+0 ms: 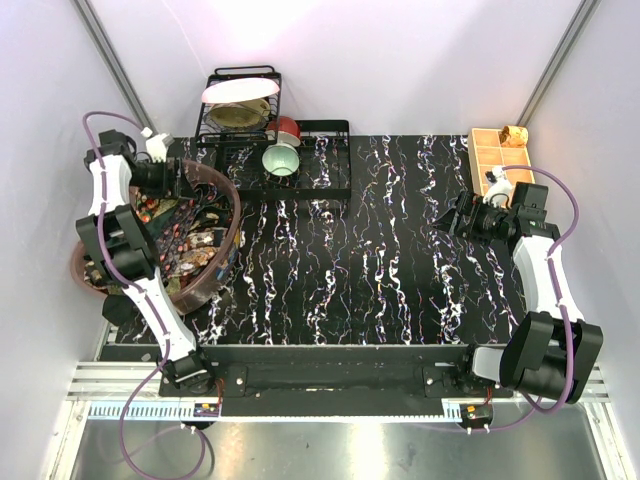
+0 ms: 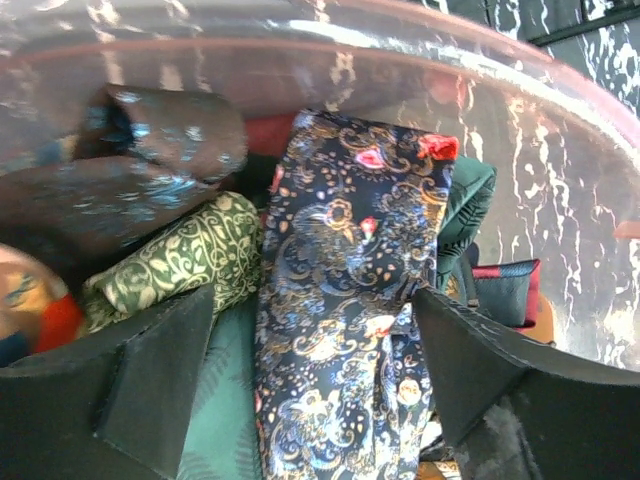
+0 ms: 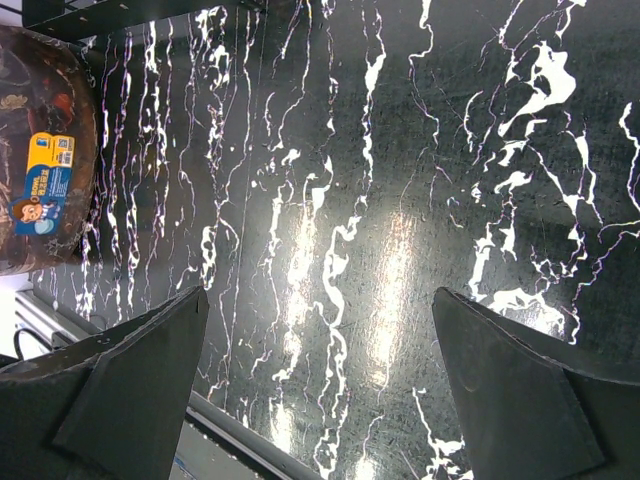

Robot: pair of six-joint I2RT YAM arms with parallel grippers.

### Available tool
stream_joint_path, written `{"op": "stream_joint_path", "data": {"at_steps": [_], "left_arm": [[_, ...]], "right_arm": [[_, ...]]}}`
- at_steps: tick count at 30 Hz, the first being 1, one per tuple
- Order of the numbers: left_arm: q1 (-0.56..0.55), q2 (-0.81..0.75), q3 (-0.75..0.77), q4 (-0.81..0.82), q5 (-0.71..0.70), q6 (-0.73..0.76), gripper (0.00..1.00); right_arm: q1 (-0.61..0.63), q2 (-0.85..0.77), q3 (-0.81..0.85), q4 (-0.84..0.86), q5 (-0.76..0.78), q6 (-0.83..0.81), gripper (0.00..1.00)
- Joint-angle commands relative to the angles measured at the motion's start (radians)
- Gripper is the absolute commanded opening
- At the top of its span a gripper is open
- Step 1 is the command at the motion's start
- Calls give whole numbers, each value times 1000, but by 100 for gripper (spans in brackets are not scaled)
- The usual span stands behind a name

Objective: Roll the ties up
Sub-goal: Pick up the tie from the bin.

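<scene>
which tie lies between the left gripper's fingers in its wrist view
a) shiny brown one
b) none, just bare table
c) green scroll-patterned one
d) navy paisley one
d: the navy paisley tie runs up between the open fingers of the left gripper, while the green tie lies off to one side.

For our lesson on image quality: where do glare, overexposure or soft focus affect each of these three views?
Top external view: the back wall is blown out to white near the top. Left wrist view: glare streaks the clear bowl wall, while the navy patterned tie is sharp. Right wrist view: lamp reflections wash out the middle of the glossy table.
</scene>
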Motion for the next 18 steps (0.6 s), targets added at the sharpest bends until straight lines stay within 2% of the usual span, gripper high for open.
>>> {"op": "stream_joint_path", "data": {"at_steps": [1, 8, 13, 18], "left_arm": [[-15, -75, -51, 25, 71, 31, 82], [-20, -208, -186, 180, -1, -31, 78], [-44, -175, -161, 150, -6, -14, 70], [-53, -109, -100, 140, -26, -35, 69]], "right_arm": [[-6, 0, 37, -2, 7, -16, 100], [-9, -4, 36, -2, -4, -14, 100], [-11, 2, 36, 4, -9, -13, 100], [-12, -4, 33, 2, 1, -14, 100]]}}
